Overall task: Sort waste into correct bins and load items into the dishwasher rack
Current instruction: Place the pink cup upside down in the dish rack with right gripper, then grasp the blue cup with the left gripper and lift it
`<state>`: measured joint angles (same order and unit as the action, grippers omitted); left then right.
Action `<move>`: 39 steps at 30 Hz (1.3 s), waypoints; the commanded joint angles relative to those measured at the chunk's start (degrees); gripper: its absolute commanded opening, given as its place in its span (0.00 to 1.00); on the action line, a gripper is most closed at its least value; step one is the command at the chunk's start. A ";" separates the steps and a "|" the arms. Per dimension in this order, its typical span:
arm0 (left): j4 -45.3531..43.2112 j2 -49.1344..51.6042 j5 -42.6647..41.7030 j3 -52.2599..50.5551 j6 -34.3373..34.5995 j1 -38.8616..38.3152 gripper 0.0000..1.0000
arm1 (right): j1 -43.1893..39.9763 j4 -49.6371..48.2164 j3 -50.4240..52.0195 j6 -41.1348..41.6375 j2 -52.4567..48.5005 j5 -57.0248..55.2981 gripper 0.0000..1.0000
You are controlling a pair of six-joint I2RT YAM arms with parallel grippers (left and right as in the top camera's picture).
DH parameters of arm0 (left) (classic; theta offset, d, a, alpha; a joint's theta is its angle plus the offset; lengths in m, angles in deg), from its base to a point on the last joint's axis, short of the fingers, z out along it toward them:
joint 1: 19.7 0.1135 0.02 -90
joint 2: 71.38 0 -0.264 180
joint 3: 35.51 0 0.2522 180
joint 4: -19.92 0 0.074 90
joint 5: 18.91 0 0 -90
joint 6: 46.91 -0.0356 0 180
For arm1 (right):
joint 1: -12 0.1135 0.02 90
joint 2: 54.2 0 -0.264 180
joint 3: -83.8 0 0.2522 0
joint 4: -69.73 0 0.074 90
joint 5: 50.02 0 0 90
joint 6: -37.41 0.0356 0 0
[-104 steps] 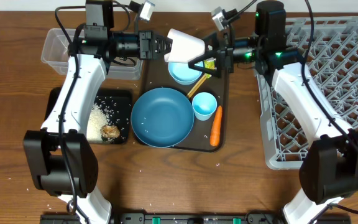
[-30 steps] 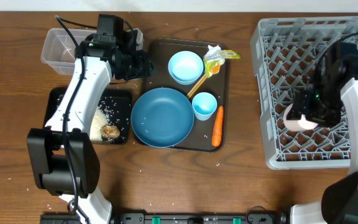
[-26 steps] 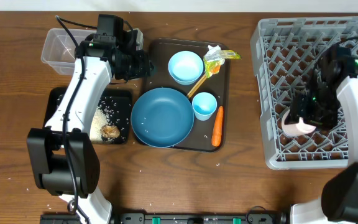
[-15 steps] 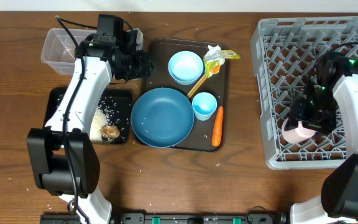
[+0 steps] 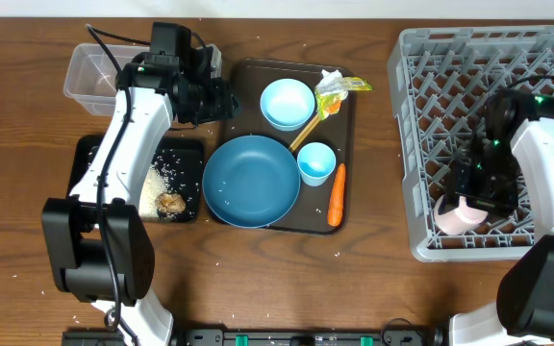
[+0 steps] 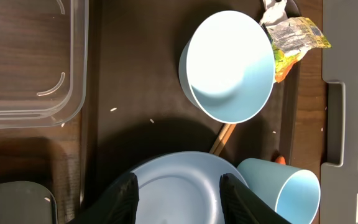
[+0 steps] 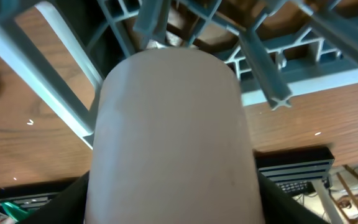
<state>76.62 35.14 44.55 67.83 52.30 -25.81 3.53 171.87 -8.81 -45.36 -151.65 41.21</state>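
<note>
The pink cup [image 5: 458, 213] sits low in the rack [image 5: 404, 144], toward its 7 o'clock corner and just inside the near wall, with the right gripper [image 5: 464, 204] over it. From the wrist, its pale rounded body fills the space between the two fingers, which lie close along its sides. Whether they are pressing or have let go I cannot tell. Nor can I tell whether the cup stands upright or leans against the lattice. It looks like a light, stiff plastic tumbler with smooth matt walls. It should not crush or chip easily, but it is likely to slip in a loose pinch and to roll or tip on the open grid if dropped at a slant. The safest hold is probably across the wall near mid-height, where the sides are straightest, with the fingers square to its axis. A pinch near the rim risks it pivoting. The left gripper [image 6: 178, 193] hangs over the brown tray [image 5: 239, 75] at its 9 o'clock side, jaws moderately apart and empty, above the big bowl [image 5: 251, 181]. That bowl is broader and probably heavier, so its rim is the place to grip.
</note>
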 commanded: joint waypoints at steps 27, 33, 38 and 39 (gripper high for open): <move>-5.44 2.54 16.46 -0.48 -8.13 -21.42 0.45 | 1.66 -6.78 -21.44 1.70 -0.04 3.74 0.95; -3.48 7.04 18.67 -0.48 -8.11 -23.91 0.45 | 1.92 -6.69 -21.27 1.64 -0.07 3.72 0.95; -1.60 9.35 16.90 -0.48 -8.11 -24.90 0.45 | 1.92 -6.93 -21.27 1.46 -0.07 3.72 0.95; -1.57 9.51 16.46 -0.48 -8.09 -25.07 0.45 | 1.92 -6.99 -21.27 1.46 -0.07 3.72 0.95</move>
<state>74.71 44.34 61.16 67.59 44.68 -50.18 5.06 164.99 -29.40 -44.05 -151.69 44.51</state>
